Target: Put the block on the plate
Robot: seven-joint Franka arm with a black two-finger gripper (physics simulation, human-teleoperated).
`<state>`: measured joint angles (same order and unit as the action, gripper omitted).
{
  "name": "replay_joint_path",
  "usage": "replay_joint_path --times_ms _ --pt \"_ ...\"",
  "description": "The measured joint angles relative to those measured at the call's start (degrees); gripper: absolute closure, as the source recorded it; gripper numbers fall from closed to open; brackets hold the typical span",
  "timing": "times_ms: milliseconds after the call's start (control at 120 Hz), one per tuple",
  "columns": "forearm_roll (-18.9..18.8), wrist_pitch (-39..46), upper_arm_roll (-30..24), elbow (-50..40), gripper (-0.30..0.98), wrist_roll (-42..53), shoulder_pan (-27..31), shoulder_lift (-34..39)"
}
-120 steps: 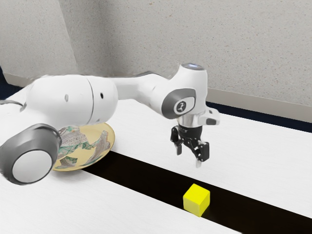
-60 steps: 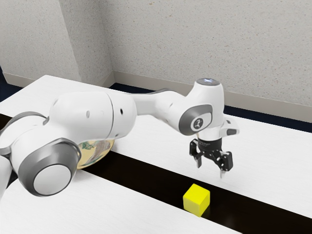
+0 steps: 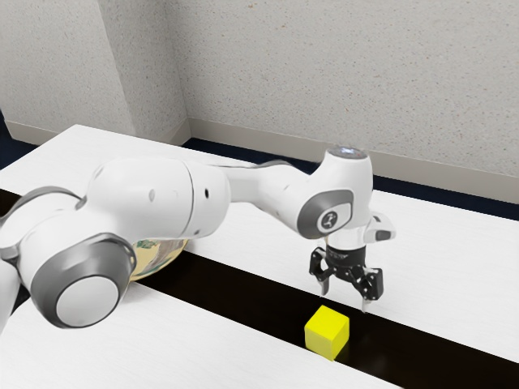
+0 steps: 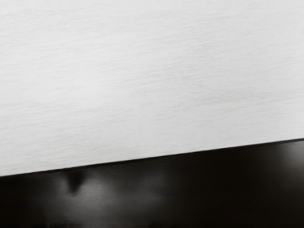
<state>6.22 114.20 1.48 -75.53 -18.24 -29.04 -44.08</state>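
Leftmost, the plate [image 3: 159, 266] lies partly behind the arm [image 3: 162, 194]; next, the yellow block [image 3: 327, 332] stands at the near edge of the tabletop's [image 3: 454, 243] dark stripe [image 3: 235, 296]; the gripper [image 3: 345, 301], fingers apart, seems beyond it, so dropping straight down could clip or miss it.

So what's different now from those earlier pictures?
The gripper has moved toward the exterior view's right and come down, ending lower, above the table near the yellow block. Its fingers are apart, and nothing was taken hold of or let go. The block stayed where it was on the dark strip, as did the plate.
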Motion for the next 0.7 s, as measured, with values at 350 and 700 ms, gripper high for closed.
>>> replay_joint_path --times_ms 350,700 --pt "3.1 1.1 1.7 -5.9 0.00 0.4 -1.7 2.0" --pt "4.5 2.3 4.3 -12.8 0.00 0.9 -4.9 7.4"
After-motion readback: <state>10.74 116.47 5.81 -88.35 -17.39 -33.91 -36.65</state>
